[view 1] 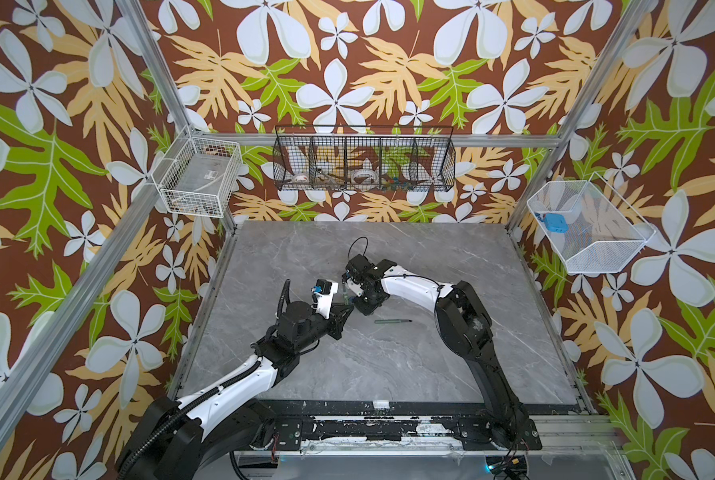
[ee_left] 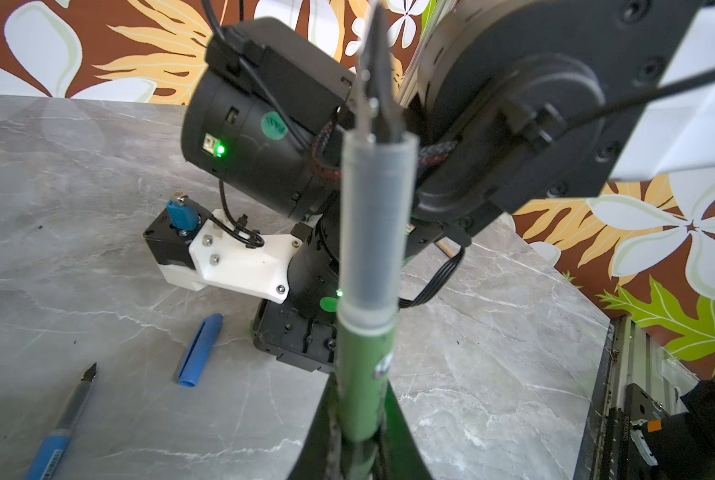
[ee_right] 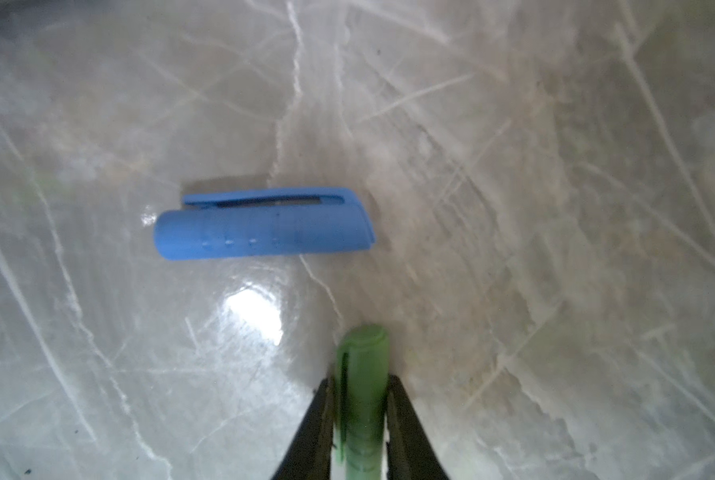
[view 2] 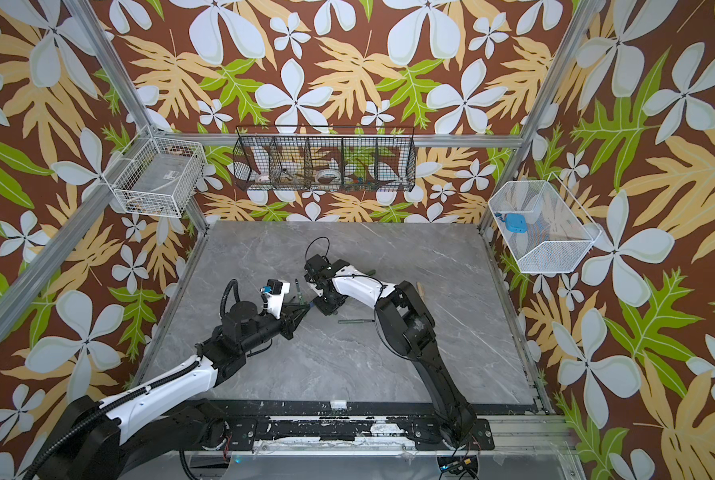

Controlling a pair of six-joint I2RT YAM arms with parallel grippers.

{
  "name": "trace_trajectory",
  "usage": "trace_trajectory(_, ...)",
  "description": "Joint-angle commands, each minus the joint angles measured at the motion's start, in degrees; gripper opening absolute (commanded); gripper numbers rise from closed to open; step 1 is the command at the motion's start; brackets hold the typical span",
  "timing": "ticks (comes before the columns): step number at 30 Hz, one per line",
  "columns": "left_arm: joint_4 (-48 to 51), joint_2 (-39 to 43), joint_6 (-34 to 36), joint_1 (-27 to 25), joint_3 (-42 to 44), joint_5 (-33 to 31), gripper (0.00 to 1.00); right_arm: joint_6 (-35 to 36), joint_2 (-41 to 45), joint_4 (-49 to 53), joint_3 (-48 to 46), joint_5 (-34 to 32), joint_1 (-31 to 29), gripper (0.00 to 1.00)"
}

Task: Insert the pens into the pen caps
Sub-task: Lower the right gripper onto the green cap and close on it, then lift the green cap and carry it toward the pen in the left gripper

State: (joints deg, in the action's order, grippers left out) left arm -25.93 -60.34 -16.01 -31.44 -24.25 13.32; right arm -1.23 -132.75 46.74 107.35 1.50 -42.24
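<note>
blue pen (ee_left: 66,419) cropped, tan pen (view 2: 420,286) mostly hidden

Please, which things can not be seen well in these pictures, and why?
- Blue pen: rear end cut off by the left wrist view's bottom edge.
- Tan pen: mostly hidden behind the right arm, in a top view.
- Green cap: open end hidden inside the right gripper, right wrist view.
- Held pen: tip blurred, too near the left wrist lens.

Grey marble tabletop (view 1: 389,374) with pale veins. On it: a blue pen cap (ee_right: 264,228), a blue pen (ee_left: 50,451) and a dark green pen (view 1: 393,321). The green pen (ee_left: 364,386) has a frosted grey neck. The green pen cap (ee_right: 362,365) is brighter. Walls (view 1: 347,62) around the tabletop: brown, with white flowers and tan and lime leaves.
</note>
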Motion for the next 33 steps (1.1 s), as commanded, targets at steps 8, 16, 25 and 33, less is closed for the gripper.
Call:
trace_trajectory(8, -1.3, 0.4, 0.5, 0.1, 0.1, -1.2, 0.00, -1.6, 5.6, -2.6, -4.2, 2.7, 1.2, 0.11)
trace_trajectory(16, -1.8, 0.7, 1.0, 0.1, 0.6, -1.6, 0.00, -3.8, 18.8, -18.1, -18.6, 8.9, 3.5, 0.06)
trace_trajectory(25, -3.7, -1.4, 2.3, -0.5, 0.7, 2.4, 0.00, -8.3, 38.7, -46.4, -42.1, 15.4, 4.6, 0.02)
trace_trajectory(33, -5.6, -1.3, 5.9, -5.5, 1.3, 2.5, 0.00, -14.3, 50.5, -65.2, -56.4, 21.4, 5.8, 0.03)
